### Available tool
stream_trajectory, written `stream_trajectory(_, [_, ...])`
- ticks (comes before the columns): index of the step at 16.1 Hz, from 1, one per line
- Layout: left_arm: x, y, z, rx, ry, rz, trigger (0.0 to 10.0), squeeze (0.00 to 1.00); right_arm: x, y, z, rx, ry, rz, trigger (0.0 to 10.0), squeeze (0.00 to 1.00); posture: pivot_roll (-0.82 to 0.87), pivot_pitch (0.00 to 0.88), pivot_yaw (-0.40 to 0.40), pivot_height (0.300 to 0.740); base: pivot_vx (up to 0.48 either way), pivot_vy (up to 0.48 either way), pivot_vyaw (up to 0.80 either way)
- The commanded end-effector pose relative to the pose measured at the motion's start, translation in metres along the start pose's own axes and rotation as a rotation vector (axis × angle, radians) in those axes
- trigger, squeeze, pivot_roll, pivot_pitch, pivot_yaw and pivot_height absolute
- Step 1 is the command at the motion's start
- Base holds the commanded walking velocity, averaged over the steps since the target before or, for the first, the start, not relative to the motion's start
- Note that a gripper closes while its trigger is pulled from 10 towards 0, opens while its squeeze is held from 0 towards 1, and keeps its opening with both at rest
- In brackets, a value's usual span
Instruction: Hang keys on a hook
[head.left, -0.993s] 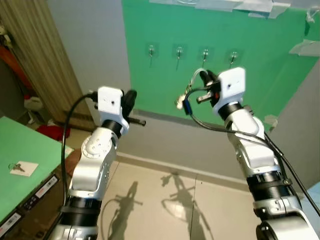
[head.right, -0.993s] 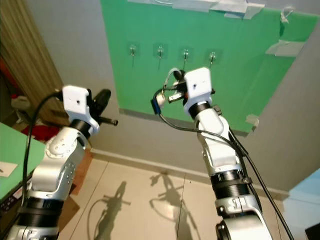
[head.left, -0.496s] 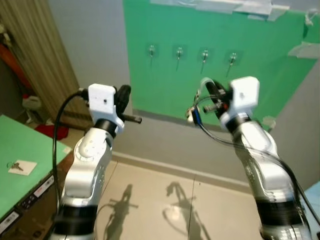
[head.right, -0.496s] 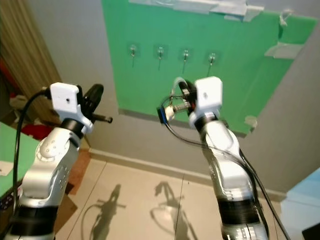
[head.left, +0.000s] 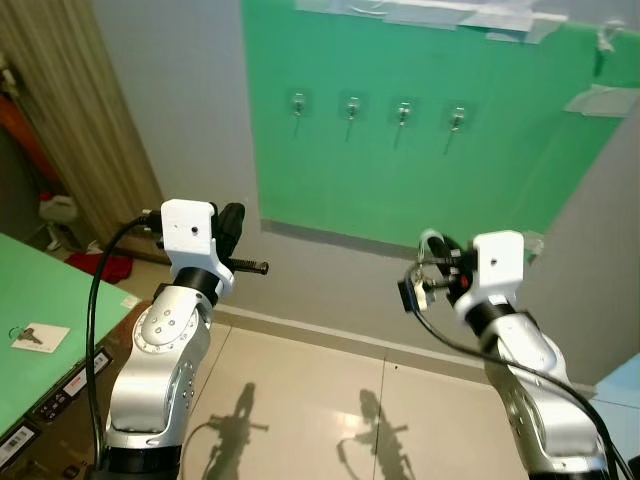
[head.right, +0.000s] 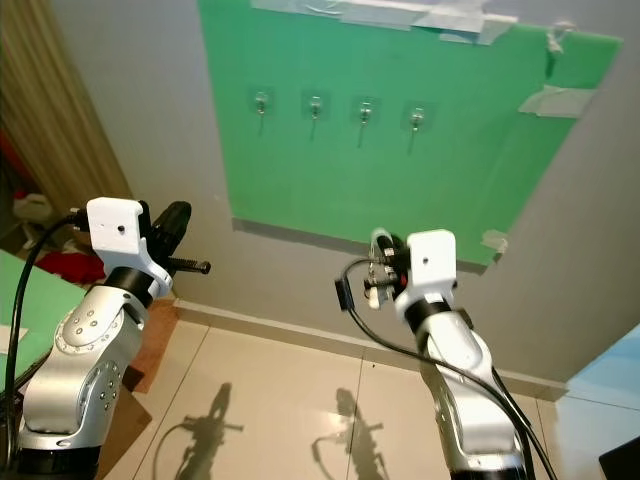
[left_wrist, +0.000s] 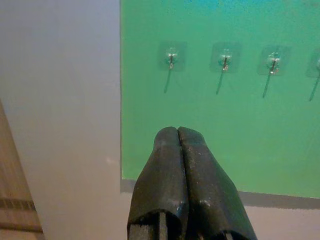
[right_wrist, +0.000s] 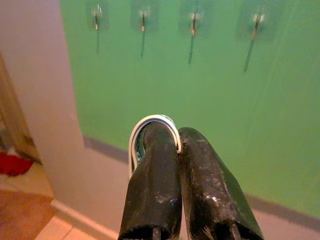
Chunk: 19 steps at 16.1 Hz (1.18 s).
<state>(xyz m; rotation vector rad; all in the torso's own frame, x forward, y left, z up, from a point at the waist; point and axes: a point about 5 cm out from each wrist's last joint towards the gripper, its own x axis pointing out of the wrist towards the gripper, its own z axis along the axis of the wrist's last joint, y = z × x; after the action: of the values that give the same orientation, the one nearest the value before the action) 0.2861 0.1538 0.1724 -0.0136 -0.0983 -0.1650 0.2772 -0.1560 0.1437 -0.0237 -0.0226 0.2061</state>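
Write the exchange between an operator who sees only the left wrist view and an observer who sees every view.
Operator: Where are the keys?
Observer: The right gripper has them; the keys dangle from it, jaws shut, their white loop round one finger.
Operator: How does it stand to the hooks?
Observer: In the head views it sits lower than the row of hooks, level with the grey wall under the green board.
Operator: Anything off to the left?
Observer: A small key-like item lies on a white card on a green table.
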Motion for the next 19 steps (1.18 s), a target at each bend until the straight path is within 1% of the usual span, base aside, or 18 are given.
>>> stream_trajectory(1, [0.001, -0.004, 0.01, 0.039, -0.04, -0.017, 10.0, 0.0, 0.003, 0.001, 0.017, -0.013, -0.064, 0.001, 0.0, 0.0, -0.02, 0.0, 0.012, 0.74, 0.458, 0.0, 0.0])
stream_trajectory(2, [0.001, -0.006, 0.012, 0.052, -0.054, -0.027, 10.0, 0.0, 0.005, 0.002, 0.021, -0.014, -0.077, 0.005, 0.0, 0.0, -0.02, 0.0, 0.01, 0.74, 0.458, 0.0, 0.0])
stream_trajectory(3, [0.001, -0.008, 0.013, 0.048, -0.061, -0.032, 10.0, 0.0, 0.006, 0.004, 0.024, -0.019, -0.089, 0.016, 0.0, 0.0, -0.02, 0.0, 0.009, 0.74, 0.461, 0.0, 0.0])
stream_trajectory(5, [0.001, -0.008, 0.016, 0.034, -0.081, -0.028, 10.0, 0.0, 0.009, 0.007, 0.028, -0.019, -0.104, 0.028, 0.0, 0.0, -0.02, 0.0, 0.007, 0.74, 0.469, 0.0, 0.0])
stream_trajectory(7, [0.002, -0.008, 0.018, 0.044, -0.093, -0.031, 10.0, 0.0, 0.012, 0.009, 0.031, -0.018, -0.115, 0.035, 0.0, 0.0, -0.02, 0.0, 0.005, 0.74, 0.469, 0.0, 0.0])
stream_trajectory(9, [0.002, -0.009, 0.018, 0.055, -0.095, -0.033, 10.0, 0.0, 0.014, 0.011, 0.032, -0.017, -0.12, 0.047, 0.0, 0.0, -0.02, 0.0, 0.002, 0.74, 0.469, 0.0, 0.0])
stream_trajectory(17, [0.001, -0.009, 0.017, 0.044, -0.099, -0.027, 10.0, 0.0, 0.018, 0.016, 0.035, -0.024, -0.121, 0.086, 0.0, 0.0, -0.01, 0.0, -0.006, 0.74, 0.466, 0.0, 0.0])
stream_trajectory(18, [0.0, -0.008, 0.017, 0.032, -0.107, -0.024, 10.0, 0.0, 0.019, 0.017, 0.035, -0.025, -0.121, 0.096, 0.0, 0.0, -0.01, 0.0, -0.006, 0.74, 0.446, 0.0, 0.0])
stream_trajectory(19, [0.0, -0.008, 0.018, 0.036, -0.108, -0.023, 10.0, 0.0, 0.02, 0.019, 0.037, -0.029, -0.121, 0.11, 0.0, 0.0, -0.01, 0.0, -0.006, 0.74, 0.0, 0.0, 0.0])
